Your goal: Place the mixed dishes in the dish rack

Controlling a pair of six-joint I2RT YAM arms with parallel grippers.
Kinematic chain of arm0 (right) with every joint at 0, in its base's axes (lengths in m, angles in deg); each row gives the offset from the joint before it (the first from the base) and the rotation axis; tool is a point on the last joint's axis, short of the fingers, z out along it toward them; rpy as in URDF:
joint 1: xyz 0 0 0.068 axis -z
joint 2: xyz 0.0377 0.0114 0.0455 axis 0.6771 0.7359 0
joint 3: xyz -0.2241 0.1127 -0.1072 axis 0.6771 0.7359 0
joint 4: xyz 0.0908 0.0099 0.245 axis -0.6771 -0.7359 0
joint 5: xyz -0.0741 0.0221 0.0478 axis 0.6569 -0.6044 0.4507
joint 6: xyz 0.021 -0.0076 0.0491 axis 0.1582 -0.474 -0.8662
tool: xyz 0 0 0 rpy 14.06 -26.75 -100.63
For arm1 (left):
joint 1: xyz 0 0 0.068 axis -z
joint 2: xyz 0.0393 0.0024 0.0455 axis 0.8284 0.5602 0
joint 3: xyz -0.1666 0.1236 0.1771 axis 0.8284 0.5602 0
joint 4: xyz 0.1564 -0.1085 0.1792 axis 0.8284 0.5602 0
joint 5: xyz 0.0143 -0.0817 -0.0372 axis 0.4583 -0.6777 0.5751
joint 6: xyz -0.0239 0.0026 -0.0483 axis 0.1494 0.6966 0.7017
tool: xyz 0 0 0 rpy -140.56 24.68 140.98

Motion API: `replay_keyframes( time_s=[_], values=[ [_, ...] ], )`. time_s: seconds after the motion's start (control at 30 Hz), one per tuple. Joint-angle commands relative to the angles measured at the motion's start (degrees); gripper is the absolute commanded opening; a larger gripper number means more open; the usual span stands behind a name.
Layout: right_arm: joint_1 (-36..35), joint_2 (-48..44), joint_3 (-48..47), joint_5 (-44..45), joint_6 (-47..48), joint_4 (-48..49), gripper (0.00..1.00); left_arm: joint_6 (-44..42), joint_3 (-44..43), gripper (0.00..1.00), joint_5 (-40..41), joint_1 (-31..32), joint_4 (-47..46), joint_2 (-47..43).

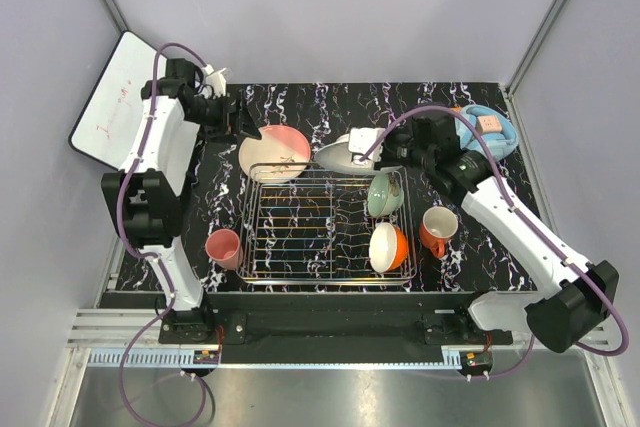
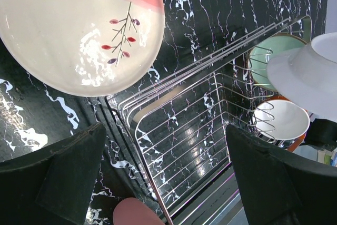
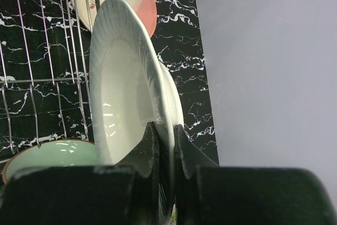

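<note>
Blue basket right of dish rack (image 1: 320, 217), white board (image 1: 115, 112) left

Dish rack (image 1: 325, 222) sits mid-worktop (image 1: 330, 107). In its right end stand the rear bowl (image 1: 384, 194) and, before it, the front bowl (image 1: 387, 247). Flat plate (image 1: 274, 152) lies just behind the back-left corner; raised plate (image 1: 345, 155) hangs over the back edge. Cup (image 1: 223, 247) sits left, mug (image 1: 438, 230) right.

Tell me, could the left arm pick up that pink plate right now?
Probably yes. The left tool is wide open and hovers right by the pink plate, which lies flat on the table behind the rack, with nothing on it or between them.
</note>
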Motion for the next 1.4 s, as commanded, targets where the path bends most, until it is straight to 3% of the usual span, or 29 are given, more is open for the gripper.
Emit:
replay_keyframes(
  time_s=[0.0, 0.53, 0.87, 1.03, 1.37],
  values=[
    [-0.9, -0.6, -3.6, -1.9, 2.7, 4.3, 0.00, -0.5, 0.3, 0.99, 0.8, 0.5, -0.7, -0.4],
    [-4.3, 5.3, -5.8, 3.4, 12.3, 2.1, 0.00, -0.7, -0.6, 0.99, 0.9, 0.5, -0.7, 0.8],
    [-10.1, 6.7, -8.3, 10.3, 20.2, 1.9, 0.00, -0.6, -0.7, 0.99, -0.1, 0.5, -0.7, 2.0],
    [-14.9, 6.4, -12.1, 13.3, 22.4, 0.7, 0.00, -1.1, 0.1, 0.99, 0.0, 0.6, -0.7, 2.4],
    [-16.0, 6.3, -13.0, 16.1, 22.6, 0.4, 0.00, -1.6, 1.1, 0.99, -0.2, 0.5, -0.8, 2.3]
  ],
)
